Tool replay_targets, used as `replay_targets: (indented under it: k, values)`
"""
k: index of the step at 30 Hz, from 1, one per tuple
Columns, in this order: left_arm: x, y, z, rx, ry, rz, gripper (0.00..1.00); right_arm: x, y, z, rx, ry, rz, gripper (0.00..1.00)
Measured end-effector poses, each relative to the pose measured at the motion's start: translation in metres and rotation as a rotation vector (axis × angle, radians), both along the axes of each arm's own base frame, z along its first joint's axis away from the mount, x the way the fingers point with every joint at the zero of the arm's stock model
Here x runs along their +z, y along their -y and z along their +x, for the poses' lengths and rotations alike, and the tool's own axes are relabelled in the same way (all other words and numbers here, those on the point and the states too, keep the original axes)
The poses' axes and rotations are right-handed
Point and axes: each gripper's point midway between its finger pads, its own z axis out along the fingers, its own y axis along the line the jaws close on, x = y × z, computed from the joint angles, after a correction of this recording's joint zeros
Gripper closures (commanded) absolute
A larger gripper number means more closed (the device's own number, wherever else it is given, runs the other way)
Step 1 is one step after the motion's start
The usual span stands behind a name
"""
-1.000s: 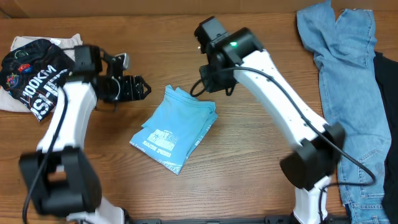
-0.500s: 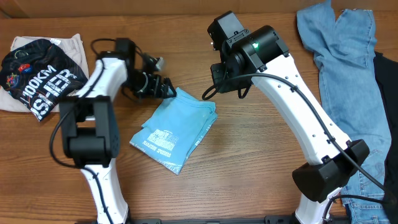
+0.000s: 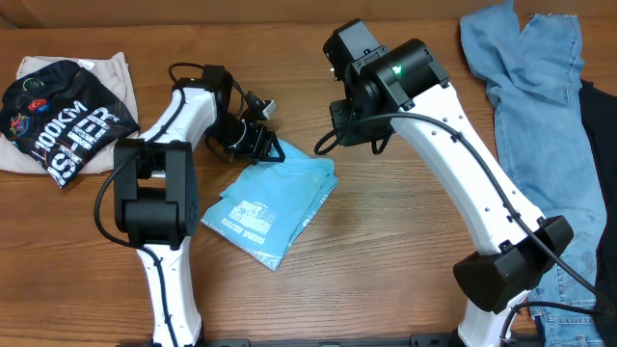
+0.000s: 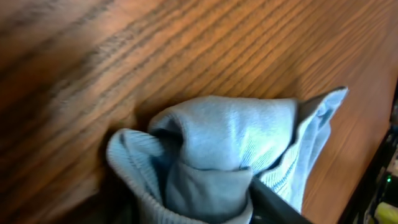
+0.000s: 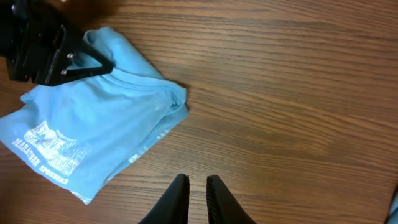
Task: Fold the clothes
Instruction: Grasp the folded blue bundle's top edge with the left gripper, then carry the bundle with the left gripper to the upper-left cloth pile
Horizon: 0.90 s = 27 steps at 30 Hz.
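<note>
The clothes, a light sky-blue T-shirt (image 3: 270,207), lie folded into a slanted rectangle on the wooden table, small print facing up. My left gripper (image 3: 270,151) is at the shirt's far corner. In the left wrist view, bunched blue fabric (image 4: 230,137) fills the space between its jaws, and it is closing on that corner. In the right wrist view the T-shirt (image 5: 93,137) lies at the left, with the left gripper (image 5: 93,62) at its top edge. My right gripper (image 5: 198,182) hovers above bare wood to the shirt's right, shut and empty.
A black shirt with white lettering (image 3: 63,120) lies on beige cloth (image 3: 108,69) at the far left. Blue denim jeans (image 3: 535,87) hang down the right side, with a dark garment (image 3: 603,145) at the right edge. The right arm (image 3: 453,164) crosses the table's right half.
My left gripper has swung right from near the black shirt to the T-shirt's far corner and is closing on it. The right arm shifted slightly right, then held still.
</note>
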Motion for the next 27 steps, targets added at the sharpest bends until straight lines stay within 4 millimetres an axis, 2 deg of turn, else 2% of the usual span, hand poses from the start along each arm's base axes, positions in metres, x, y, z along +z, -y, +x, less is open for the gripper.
replay_targets:
  k: [1, 7, 13, 17, 20, 22, 25, 27]
  values:
    - [0.000, 0.001, -0.001, -0.003, -0.003, 0.000, 0.57, 0.000, 0.002, 0.001, -0.007, -0.001, -0.001, 0.86]
    - [-0.007, 0.002, -0.006, -0.031, -0.009, 0.000, 0.94, -0.001, 0.022, 0.007, -0.062, -0.015, -0.008, 0.86]
    - [-0.005, 0.000, -0.008, -0.041, -0.024, 0.009, 0.96, -0.001, 0.037, 0.013, -0.102, -0.016, -0.012, 0.86]
    - [0.001, -0.013, -0.003, -0.030, -0.037, 0.075, 0.96, 0.000, 0.048, 0.015, -0.128, -0.017, -0.015, 0.86]
    - [0.011, -0.035, 0.014, 0.016, 0.002, 0.151, 0.96, 0.007, 0.061, 0.016, -0.158, -0.006, -0.023, 0.86]
    - [0.023, -0.057, 0.024, 0.068, 0.042, 0.210, 0.96, 0.014, 0.075, 0.015, -0.185, 0.008, -0.033, 0.86]
    - [0.055, -0.098, 0.034, 0.167, 0.112, 0.300, 0.96, 0.027, 0.097, 0.014, -0.228, 0.037, -0.036, 0.86]
    - [0.083, -0.126, 0.038, 0.244, 0.167, 0.352, 0.96, 0.036, 0.113, 0.014, -0.262, 0.058, -0.037, 0.86]
